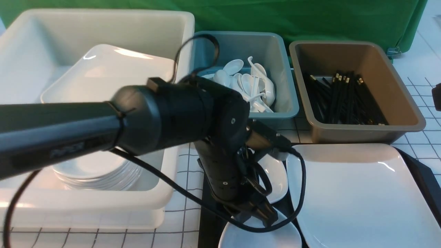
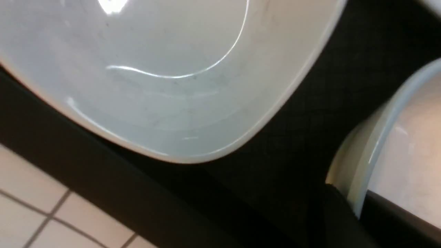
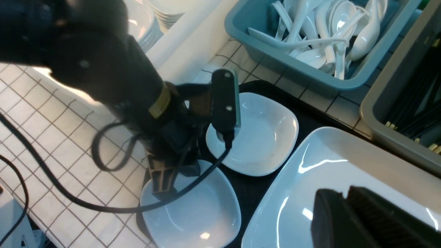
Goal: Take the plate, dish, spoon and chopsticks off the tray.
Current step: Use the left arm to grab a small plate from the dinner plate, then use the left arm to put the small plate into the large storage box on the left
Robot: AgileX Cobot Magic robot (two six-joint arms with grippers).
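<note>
Left gripper (image 3: 165, 189) down at rim of near small dish (image 3: 200, 213), front-left corner of black tray (image 1: 425, 179), beside large plate (image 1: 361, 193). Rim sits between fingers; clamped or not, cannot tell. Right gripper (image 3: 346, 199) hovers over plate, fingers together, empty. To do well: seat rim deep, lift level, avoid second dish (image 3: 262, 137).

We log the left gripper (image 3: 162, 191) at one small dish (image 3: 196, 213) rim; a second small dish (image 3: 265, 137) just beside, both on the tray (image 3: 249, 186), plate (image 3: 330, 165) alongside.
</note>
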